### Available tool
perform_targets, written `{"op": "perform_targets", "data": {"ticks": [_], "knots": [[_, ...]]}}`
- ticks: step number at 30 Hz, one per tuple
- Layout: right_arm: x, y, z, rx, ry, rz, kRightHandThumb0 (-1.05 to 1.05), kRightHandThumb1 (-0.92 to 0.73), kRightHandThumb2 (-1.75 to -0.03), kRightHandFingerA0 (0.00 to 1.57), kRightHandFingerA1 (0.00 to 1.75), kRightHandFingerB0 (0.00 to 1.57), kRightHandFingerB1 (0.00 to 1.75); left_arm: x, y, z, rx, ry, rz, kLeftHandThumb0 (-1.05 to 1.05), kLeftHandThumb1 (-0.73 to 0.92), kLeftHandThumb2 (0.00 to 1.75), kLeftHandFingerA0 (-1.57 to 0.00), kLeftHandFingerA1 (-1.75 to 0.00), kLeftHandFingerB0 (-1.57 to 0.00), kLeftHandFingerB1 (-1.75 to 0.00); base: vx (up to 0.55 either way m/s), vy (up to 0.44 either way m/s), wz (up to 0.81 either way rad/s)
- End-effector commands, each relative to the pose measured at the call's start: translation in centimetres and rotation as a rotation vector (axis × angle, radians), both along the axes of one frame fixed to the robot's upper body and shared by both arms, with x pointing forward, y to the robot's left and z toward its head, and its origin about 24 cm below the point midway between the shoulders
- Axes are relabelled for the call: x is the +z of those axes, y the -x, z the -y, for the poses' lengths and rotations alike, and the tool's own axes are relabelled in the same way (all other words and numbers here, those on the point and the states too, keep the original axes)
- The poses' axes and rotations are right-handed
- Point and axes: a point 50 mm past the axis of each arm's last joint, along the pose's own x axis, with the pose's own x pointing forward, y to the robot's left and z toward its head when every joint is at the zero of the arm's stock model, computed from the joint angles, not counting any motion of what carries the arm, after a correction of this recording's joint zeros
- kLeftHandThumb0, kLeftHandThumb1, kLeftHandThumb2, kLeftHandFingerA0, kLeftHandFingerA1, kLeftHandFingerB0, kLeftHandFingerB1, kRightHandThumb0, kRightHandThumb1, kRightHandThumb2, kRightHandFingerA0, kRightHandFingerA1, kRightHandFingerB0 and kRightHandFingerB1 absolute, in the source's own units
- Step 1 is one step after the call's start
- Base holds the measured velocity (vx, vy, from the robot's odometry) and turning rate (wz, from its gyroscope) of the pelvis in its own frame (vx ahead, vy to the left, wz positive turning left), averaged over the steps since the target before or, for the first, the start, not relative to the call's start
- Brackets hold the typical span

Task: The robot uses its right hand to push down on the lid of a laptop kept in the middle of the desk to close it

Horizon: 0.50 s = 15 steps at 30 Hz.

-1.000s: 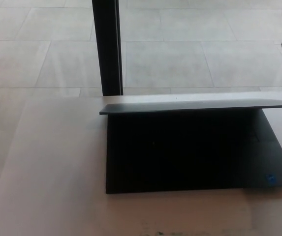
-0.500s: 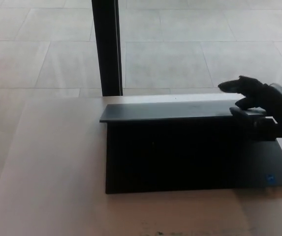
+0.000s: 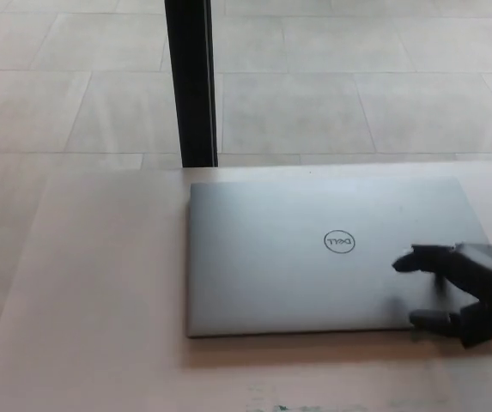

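Laptop (image 3: 314, 257) lies in the middle of the bench (image 3: 100, 300), its silver lid flat down, so closing looks done. Right hand (image 3: 464, 292) still moves just above the lid's near right corner, fingers apart, gripping nothing; only withdrawal remains.

Silver laptop lid (image 3: 288, 257) with round logo, black right hand (image 3: 464, 287), pale beige desk (image 3: 100, 300), black post (image 3: 191, 81)

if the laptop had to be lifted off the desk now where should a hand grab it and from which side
Probably the front right corner, coming from the robot's right. The laptop lies shut and flat on the desk, a thin slab with no handle, so only its edges offer a hold. The right hand is already at that corner, fingers apart over the lid's edge. Its thumb would likely need to slip under the edge.
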Motion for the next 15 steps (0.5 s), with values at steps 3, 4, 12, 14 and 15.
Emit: {"op": "perform_targets", "data": {"ticks": [3,4,12,14,15], "knots": [[-7.0,5.7,4.9,0.014,0.341,-0.285,-0.65,-0.75,-0.63,0.38,0.55,0.38,0.38,0.7,0.8,-1.1,0.03,-0.021,0.017,-1.05,0.86,0.8,-0.14,-1.04,-0.02,-1.57,0.0,0.0,0.0],[-7.2,6.0,4.9,0.021,0.349,-0.29,-0.65,-0.75,-0.63,0.41,0.56,0.39,0.39,0.7,0.8,-1.1,0.027,-0.02,0.018,-1.05,0.85,0.78,-0.17,-1.07,-0.05,-1.59,0.0,0.0,0.0],[-8.0,6.5,5.5,-0.053,0.277,-0.352,-0.63,-0.75,-0.63,0.39,0.53,0.36,0.37,0.7,0.8,-1.1,0.029,-0.02,0.016,-1.05,0.87,0.83,-0.14,-1.03,-0.01,-1.55,0.0,0.0,0.0],[-7.4,6.1,5.8,-0.095,0.227,-0.343,-0.64,-0.77,-0.63,0.39,0.53,0.33,0.38,0.7,0.8,-1.1,0.033,-0.019,0.017,-1.05,0.84,0.86,-0.18,-1.07,-0.06,-1.61,0.0,0.0,0.0],[-6.9,5.8,6.0,-0.123,0.184,-0.337,-0.65,-0.77,-0.63,0.37,0.51,0.33,0.37,0.7,0.8,-1.1,0.035,-0.019,0.014,-1.05,0.62,1.28,-0.24,-0.98,-0.28,-1.24,0.0,0.0,0.0]]}}
